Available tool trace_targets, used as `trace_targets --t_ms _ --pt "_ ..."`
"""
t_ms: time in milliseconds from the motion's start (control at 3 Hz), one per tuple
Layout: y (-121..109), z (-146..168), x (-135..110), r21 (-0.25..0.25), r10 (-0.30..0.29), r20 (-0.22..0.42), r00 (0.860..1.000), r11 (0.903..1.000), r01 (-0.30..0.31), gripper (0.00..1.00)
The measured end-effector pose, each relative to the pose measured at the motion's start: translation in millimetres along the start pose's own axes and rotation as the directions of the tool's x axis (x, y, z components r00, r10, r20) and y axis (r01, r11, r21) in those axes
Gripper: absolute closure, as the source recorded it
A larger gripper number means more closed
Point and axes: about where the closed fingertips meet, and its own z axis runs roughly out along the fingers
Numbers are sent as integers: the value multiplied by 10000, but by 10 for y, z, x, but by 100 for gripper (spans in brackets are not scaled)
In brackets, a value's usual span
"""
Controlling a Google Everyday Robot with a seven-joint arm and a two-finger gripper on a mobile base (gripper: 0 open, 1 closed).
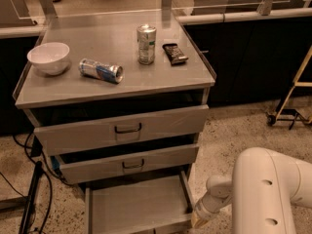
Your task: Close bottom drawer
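The gripper is low at the bottom right, just beside the bottom drawer. I cannot tell how it is set. The drawer sticks out at the bottom middle. The push has not shut it yet. Next, I think, it must slide back under the worktop.

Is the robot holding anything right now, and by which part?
It cannot be told: the end effector is down beside the right front corner of the open, slim grey metal bottom drawer, and its contact is hidden.
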Motion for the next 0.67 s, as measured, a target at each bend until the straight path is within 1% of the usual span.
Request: trace_targets --t_ms 333,667 --pt "-21 35 -125 214 232 229 9995 9995 -237 100" --pt "-34 -59 -302 330 425 740 9964 9984 -450 100"
